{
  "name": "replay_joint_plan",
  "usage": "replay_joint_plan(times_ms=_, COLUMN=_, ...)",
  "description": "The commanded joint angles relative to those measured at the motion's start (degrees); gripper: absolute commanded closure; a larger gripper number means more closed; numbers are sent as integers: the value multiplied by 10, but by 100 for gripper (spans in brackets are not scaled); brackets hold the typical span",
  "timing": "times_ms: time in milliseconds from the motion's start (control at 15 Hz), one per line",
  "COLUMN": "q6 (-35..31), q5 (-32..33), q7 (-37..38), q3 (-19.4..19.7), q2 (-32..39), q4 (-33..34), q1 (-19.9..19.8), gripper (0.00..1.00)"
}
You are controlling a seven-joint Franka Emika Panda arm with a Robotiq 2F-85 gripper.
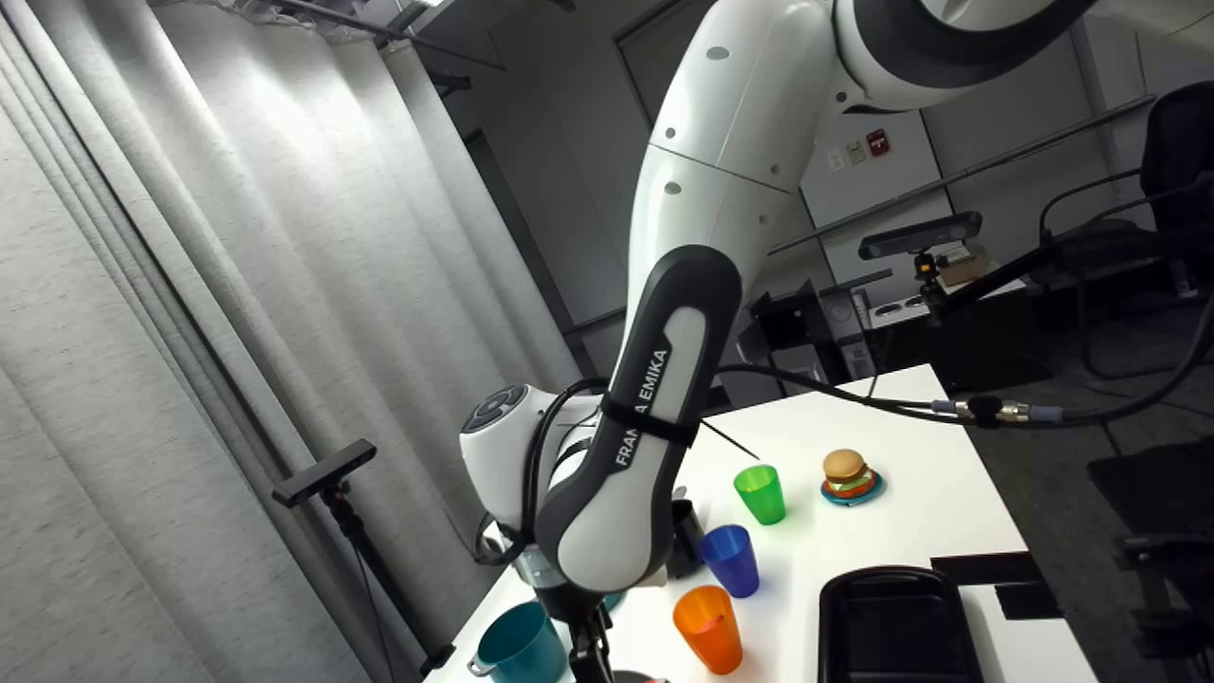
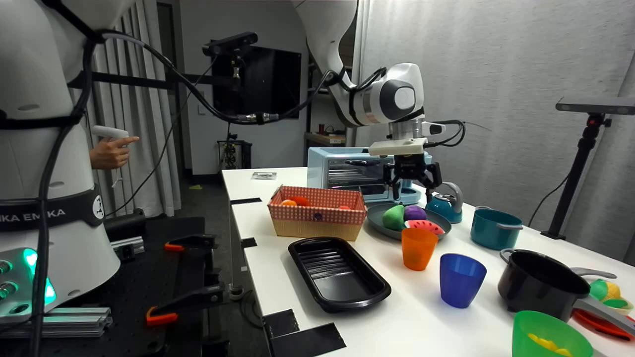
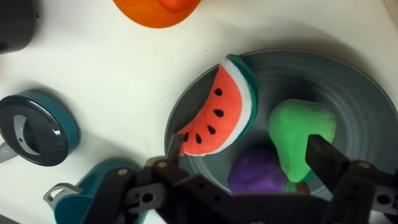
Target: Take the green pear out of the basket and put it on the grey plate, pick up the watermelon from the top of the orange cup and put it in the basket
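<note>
Though at plate edge (image 3: 279,53), watermelon (image 3: 228,109) uncrowded.

The pincer (image 2: 412,197) hangs, jaws parted, above the grey plate (image 2: 376,221) bearing the green pear (image 2: 394,217) and watermelon (image 2: 425,226).

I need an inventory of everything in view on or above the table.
Plate: 1, grey, on white table
Pear: 1, green, on plate
Watermelon: 1, red and green, on plate
Rounded thing: 1, purple, on plate
Basket: 1, red-checked, beside plate
Tray: 1, black, near basket
Orange cup: 1, orange, near plate
Other cups: 2, blue and green, on table
Pots: at least 2, black and teal, on table
Kettle: 1, teal, near plate
Oven: 1, light blue, near basket
Toy burger: 1, multicoloured, on saucer
Small pieces: several, mixed colours, in basket and cups
Arm: 1, white, over table
Gripper: 1, black, open above plate
</note>
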State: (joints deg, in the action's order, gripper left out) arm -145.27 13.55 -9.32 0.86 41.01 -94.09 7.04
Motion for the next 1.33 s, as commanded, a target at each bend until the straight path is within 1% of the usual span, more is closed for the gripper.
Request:
replay_joint_plan(times_ms=0, q6=-12, q5=4, q7=19, q3=5, q2=13, q4=12, q1=-4, gripper=0)
replay_joint_plan(times_ms=533, q6=-10, q5=0, q7=21, q3=6, q2=42, q4=21, q1=-11, gripper=0)
replay_joint_plan(times_ms=1267, q6=11, q5=2, q7=10, q3=-2, q2=106, q4=99, q1=1, gripper=0)
